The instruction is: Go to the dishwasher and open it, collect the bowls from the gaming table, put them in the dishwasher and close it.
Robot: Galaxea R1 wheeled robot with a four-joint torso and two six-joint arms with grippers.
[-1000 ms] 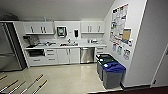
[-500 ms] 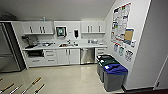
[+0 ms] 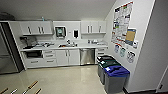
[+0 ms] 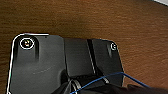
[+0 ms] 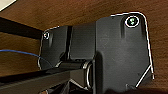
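The dishwasher (image 3: 87, 56) stands in the head view with its stainless front shut, under the white counter (image 3: 75, 47) and to the right of the sink cabinet doors. It is across the shiny floor from me, some way off. The bowls and the gaming table are out of view. In both wrist views the robot's dark plate hangs over a brown wood-grain surface.
Three bins (image 3: 113, 72) with black, green and blue lids line the right wall below posters (image 3: 122, 22). A steel fridge (image 3: 7, 57) fills the left side. Wooden handles (image 3: 31, 86) poke in at the bottom left. Open floor (image 3: 67, 80) lies between me and the cabinets.
The whole head picture has shifted slightly, so the camera has moved a little. The kitchen's things stand as they were.
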